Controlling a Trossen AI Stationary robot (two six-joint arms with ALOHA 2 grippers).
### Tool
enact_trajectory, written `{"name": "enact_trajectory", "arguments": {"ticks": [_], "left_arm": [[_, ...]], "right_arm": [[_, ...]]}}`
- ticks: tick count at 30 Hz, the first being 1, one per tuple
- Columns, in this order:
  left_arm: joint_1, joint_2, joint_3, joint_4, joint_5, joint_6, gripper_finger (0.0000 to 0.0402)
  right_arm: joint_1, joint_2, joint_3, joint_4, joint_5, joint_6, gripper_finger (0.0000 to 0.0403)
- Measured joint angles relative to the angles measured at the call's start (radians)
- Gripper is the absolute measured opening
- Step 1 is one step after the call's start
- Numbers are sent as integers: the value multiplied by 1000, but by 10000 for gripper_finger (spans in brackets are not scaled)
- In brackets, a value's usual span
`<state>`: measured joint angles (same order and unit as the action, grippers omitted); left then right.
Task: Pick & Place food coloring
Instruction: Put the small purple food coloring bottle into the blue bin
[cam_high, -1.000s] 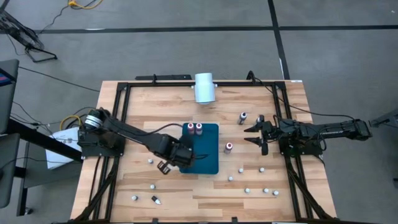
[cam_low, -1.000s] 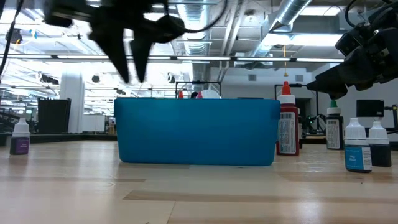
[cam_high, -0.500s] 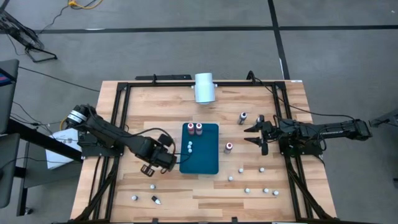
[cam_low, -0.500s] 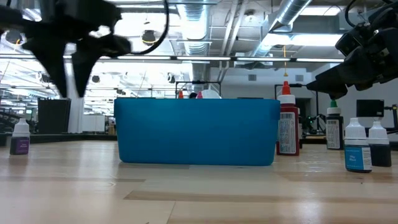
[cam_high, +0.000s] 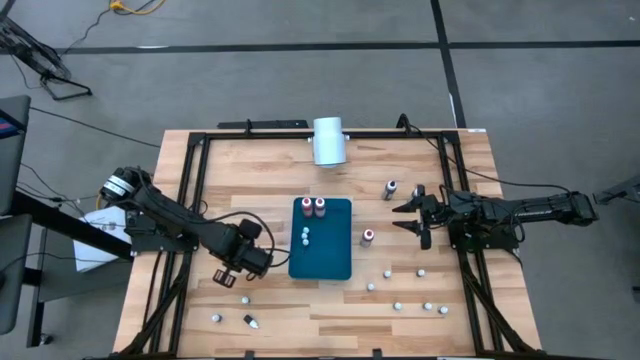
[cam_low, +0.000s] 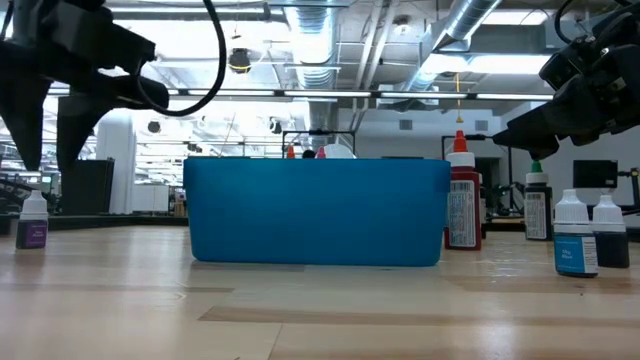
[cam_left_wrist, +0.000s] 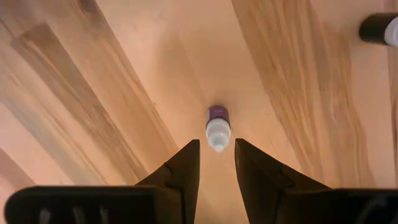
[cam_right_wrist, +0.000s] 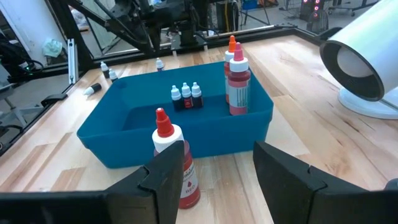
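The food coloring bottles are scattered. Two reddish ones (cam_high: 314, 206) and a few tiny ones (cam_high: 305, 236) stand inside the teal bin (cam_high: 335, 262). A small purple-labelled bottle (cam_left_wrist: 217, 124) stands on the wood, and my left gripper (cam_left_wrist: 216, 146) hovers open above it, the same bottle (cam_low: 33, 220) showing below the fingers in the low view. My left gripper (cam_high: 222, 277) is left of the bin. My right gripper (cam_high: 400, 218) waits open right of the bin, facing a red bottle (cam_right_wrist: 174, 165) that stands on the table.
A large white cylinder (cam_high: 329, 140) lies near the far edge. Several whitish bottles (cam_high: 398, 305) dot the near right of the table, a dark one (cam_high: 390, 188) stands at far right, and two more (cam_high: 250, 322) sit near left. Black frame rails (cam_high: 195, 190) flank the table.
My left gripper has swung from over the bin's left edge toward the table's left and near edge, staying open, and now stands over the small purple-labelled bottle. The bottles have not moved.
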<state>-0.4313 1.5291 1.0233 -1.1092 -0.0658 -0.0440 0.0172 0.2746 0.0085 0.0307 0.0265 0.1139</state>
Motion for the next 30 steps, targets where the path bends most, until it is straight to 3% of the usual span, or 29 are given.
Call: {"name": "enact_trajectory", "arguments": {"ticks": [19, 30], "left_arm": [[0, -7, -65, 41, 7, -60, 93], [0, -48, -198, 203, 19, -67, 93]], "right_arm": [[0, 0, 0, 0, 0, 0, 184], [0, 0, 0, 0, 0, 0, 184]]}}
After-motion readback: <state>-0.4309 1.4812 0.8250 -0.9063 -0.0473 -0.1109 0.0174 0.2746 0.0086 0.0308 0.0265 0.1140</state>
